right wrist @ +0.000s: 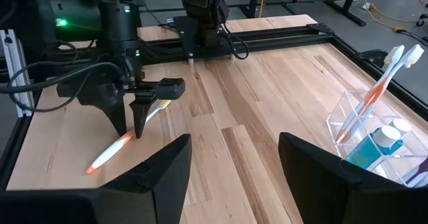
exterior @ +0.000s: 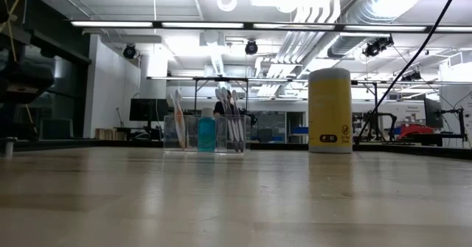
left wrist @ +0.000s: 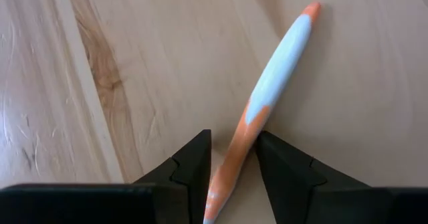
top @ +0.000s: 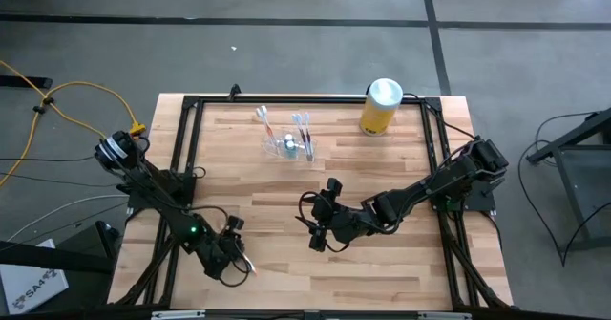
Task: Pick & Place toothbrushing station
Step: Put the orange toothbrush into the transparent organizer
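Note:
The toothbrushing station [top: 289, 146], a small clear plastic holder with several toothbrushes and a blue bottle in it, stands on the table's far middle [exterior: 210, 133] [right wrist: 374, 134]. My left gripper [top: 236, 260] is near the table's front left and is part open around an orange-and-white toothbrush [left wrist: 281, 70] [right wrist: 110, 154]. My right gripper [top: 316, 228] hangs open over the table's middle, with nothing between its fingers [right wrist: 234, 138]. My left gripper [left wrist: 233, 140] has the toothbrush's orange shaft [left wrist: 242, 138], about mid-length, between its two fingers, not yet pinched. The fingers [right wrist: 137, 124] come from above and point steeply down, lying across the brush. The brush slants, its orange end [right wrist: 93, 167] down by the table. Whether that end touches the wood I cannot tell.
A yellow canister with a white lid [top: 380, 107] [exterior: 330, 110] stands at the far right, beside the station. A black frame rail [top: 187, 148] runs along the table's edges. Bare wood lies between the two grippers and the station.

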`<move>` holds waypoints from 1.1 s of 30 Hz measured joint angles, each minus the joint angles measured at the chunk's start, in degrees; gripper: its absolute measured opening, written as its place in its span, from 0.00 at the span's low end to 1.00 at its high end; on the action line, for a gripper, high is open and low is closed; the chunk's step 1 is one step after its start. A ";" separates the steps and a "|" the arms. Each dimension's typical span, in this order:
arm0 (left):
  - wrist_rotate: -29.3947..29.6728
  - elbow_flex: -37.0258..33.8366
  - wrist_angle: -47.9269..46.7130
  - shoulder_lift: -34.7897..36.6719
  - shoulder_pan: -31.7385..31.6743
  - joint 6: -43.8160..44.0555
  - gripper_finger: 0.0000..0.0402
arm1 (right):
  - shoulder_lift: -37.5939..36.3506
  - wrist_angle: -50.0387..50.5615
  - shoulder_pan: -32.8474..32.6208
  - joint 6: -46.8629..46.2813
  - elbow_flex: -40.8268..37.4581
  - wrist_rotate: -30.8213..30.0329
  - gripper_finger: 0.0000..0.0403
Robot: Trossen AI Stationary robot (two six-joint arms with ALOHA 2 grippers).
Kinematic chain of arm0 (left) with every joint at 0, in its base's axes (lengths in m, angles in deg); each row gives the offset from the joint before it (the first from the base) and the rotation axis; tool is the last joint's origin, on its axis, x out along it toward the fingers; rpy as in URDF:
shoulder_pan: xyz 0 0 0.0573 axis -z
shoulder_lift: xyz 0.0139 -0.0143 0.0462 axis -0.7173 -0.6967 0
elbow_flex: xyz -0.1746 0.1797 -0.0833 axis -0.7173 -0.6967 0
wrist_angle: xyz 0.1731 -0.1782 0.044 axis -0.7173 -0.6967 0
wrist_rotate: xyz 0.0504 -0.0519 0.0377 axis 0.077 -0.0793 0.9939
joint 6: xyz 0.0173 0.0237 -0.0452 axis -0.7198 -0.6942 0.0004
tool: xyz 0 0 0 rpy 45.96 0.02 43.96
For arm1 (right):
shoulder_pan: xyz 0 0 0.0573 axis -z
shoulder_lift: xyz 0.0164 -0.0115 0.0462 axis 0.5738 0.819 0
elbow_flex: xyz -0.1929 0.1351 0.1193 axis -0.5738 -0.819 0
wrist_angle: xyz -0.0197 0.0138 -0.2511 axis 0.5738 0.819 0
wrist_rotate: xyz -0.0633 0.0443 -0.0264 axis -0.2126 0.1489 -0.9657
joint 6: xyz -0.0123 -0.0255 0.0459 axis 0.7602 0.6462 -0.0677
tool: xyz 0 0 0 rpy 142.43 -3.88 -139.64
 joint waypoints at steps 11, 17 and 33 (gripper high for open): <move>-2.27 2.62 -5.92 -1.49 -0.04 3.19 0.23 | 0.00 0.02 0.00 0.01 0.00 1.07 0.54; -3.84 2.62 -7.95 -1.51 -0.09 4.84 0.19 | 0.00 0.00 0.00 0.02 0.00 1.51 0.54; -5.46 2.67 -12.20 -1.49 -0.02 3.60 0.02 | 0.00 -0.02 0.00 0.01 0.01 1.63 0.54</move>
